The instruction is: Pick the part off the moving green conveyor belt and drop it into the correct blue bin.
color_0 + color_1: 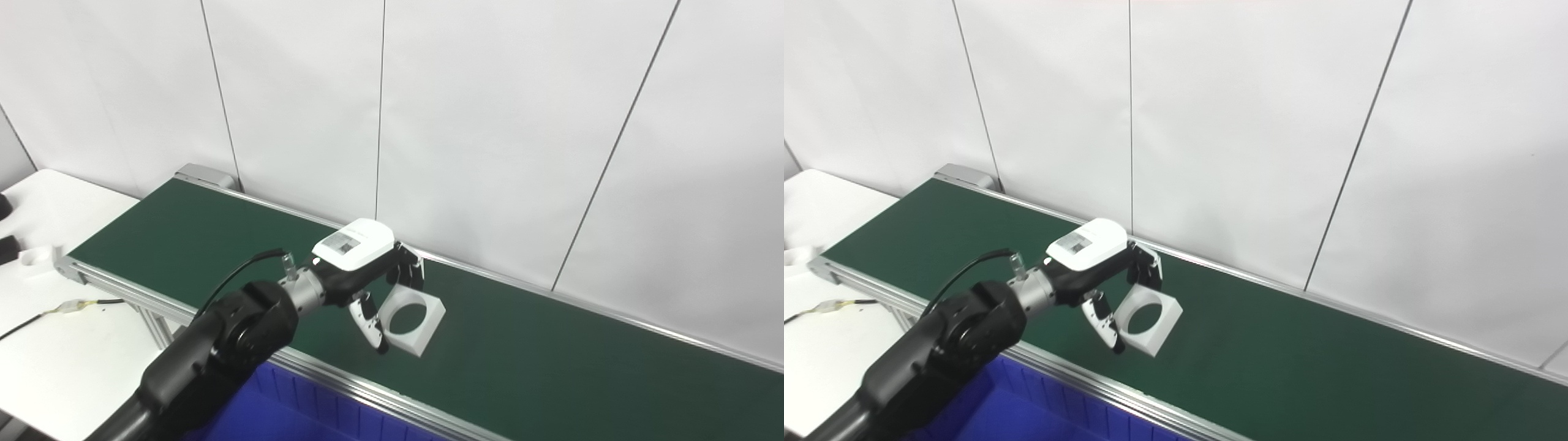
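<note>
The part (411, 320) was a white square block with a large round hole through its middle. It was tilted, its holed face turned up and toward the camera, over the near half of the dark green conveyor belt (551, 343). A blue bin (288, 410) sat just below the belt's near rail.

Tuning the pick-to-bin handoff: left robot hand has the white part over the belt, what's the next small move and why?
Probably draw the left robot hand back toward the blue bin at the near edge. The white square part with the round hole sits pinched between fingers and thumb, tilted, apparently off the green belt, so the pick looks done. Bin lies just below the arm; release only once the part clears the belt's near rail.
</note>
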You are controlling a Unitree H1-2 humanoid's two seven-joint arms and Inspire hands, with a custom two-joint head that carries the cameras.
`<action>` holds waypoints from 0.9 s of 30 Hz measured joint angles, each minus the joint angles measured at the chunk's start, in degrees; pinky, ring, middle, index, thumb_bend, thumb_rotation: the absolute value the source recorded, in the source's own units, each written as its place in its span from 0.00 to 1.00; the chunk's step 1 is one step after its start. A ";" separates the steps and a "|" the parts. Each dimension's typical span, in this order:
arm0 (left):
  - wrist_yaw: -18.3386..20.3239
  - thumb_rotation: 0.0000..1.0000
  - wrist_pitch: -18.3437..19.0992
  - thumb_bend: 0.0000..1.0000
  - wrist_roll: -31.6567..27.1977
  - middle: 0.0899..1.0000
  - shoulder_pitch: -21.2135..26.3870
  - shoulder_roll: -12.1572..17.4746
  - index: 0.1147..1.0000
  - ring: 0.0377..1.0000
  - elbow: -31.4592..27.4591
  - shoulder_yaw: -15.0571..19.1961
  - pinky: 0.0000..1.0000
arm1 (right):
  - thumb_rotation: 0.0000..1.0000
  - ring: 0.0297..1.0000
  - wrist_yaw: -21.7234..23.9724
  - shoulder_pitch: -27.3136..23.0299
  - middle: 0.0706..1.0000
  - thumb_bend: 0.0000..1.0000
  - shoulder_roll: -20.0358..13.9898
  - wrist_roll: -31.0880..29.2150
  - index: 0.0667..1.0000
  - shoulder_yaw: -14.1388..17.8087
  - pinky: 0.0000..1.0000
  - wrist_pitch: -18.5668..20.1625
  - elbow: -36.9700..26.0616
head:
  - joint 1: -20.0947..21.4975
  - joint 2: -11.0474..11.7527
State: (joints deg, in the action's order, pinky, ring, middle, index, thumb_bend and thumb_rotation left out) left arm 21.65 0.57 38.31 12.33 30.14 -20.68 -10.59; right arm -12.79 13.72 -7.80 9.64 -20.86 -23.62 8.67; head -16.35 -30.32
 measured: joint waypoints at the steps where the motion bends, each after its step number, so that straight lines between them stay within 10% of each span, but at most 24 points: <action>1: 0.38 0.00 0.33 0.52 0.02 0.40 -0.67 -0.01 0.44 0.44 -0.93 0.30 0.55 | 0.82 0.75 0.02 0.00 0.81 0.56 -0.08 0.00 0.88 -0.02 0.67 0.00 -0.04 | 0.00 -0.26; 27: 2.19 0.00 1.83 0.52 -7.43 0.38 -18.81 -1.35 0.45 0.43 -10.04 6.18 0.53 | 0.70 0.71 1.60 3.20 0.77 0.49 -0.18 0.50 0.85 3.53 0.65 -0.02 -6.92 | 0.09 -5.89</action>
State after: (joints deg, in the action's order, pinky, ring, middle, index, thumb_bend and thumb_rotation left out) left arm 23.83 2.40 30.88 -6.48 28.78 -30.72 -4.42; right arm -11.18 16.92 -7.98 10.14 -17.33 -23.65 1.75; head -16.26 -36.21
